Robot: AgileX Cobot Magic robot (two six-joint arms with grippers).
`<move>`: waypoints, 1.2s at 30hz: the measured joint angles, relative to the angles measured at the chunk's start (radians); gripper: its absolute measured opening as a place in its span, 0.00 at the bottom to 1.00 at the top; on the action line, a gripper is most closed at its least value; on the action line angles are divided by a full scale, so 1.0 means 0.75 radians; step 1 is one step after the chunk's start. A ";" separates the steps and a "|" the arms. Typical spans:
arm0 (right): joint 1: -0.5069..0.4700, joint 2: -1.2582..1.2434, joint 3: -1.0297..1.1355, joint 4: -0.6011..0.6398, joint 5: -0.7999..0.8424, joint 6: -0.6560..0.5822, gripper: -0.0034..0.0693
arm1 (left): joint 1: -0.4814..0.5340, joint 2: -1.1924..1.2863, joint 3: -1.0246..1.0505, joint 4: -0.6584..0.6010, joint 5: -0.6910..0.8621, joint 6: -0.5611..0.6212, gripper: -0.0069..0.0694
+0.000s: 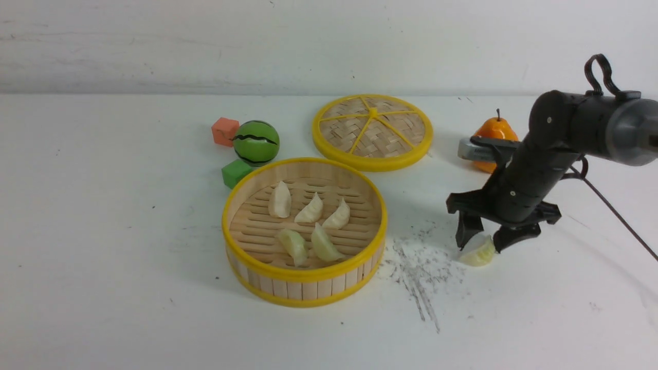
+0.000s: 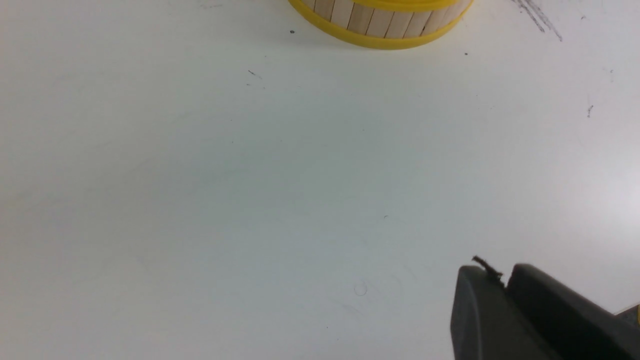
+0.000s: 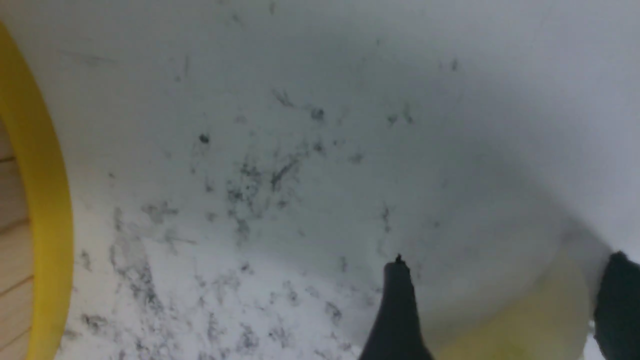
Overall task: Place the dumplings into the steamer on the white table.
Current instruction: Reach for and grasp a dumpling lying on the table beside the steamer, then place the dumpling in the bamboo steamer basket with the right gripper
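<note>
The left gripper [image 2: 505, 305], jaws all but pressed together on nothing, hangs over the white table [image 1: 103, 205] on the steamer's near side, outside the working path. The steamer [image 1: 303, 277] stands centre, uncovered. Five dumplings [image 1: 310, 209] lie on its slatted floor, leaving free floor toward the right wall. Right of the scuff marks [image 1: 416, 267], the sixth dumpling [image 1: 479, 254] lies on the table between the spread jaws of the right gripper [image 1: 488, 240], not yet pinched. Judged requirement: lift above the yellow rim; nothing stands between.
</note>
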 joint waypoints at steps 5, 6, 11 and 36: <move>0.000 0.000 0.000 0.011 0.086 -0.032 0.72 | 0.000 0.000 0.000 0.000 0.000 0.000 0.18; 0.000 0.000 0.000 0.011 0.121 -0.053 0.70 | 0.000 0.000 0.000 0.000 0.000 0.000 0.18; 0.000 0.000 0.000 0.011 0.192 -0.095 0.60 | 0.000 0.000 0.000 0.000 0.000 0.000 0.18; 0.509 0.014 -0.670 -0.173 0.359 -0.155 0.32 | 0.000 0.000 0.000 0.001 0.000 0.007 0.20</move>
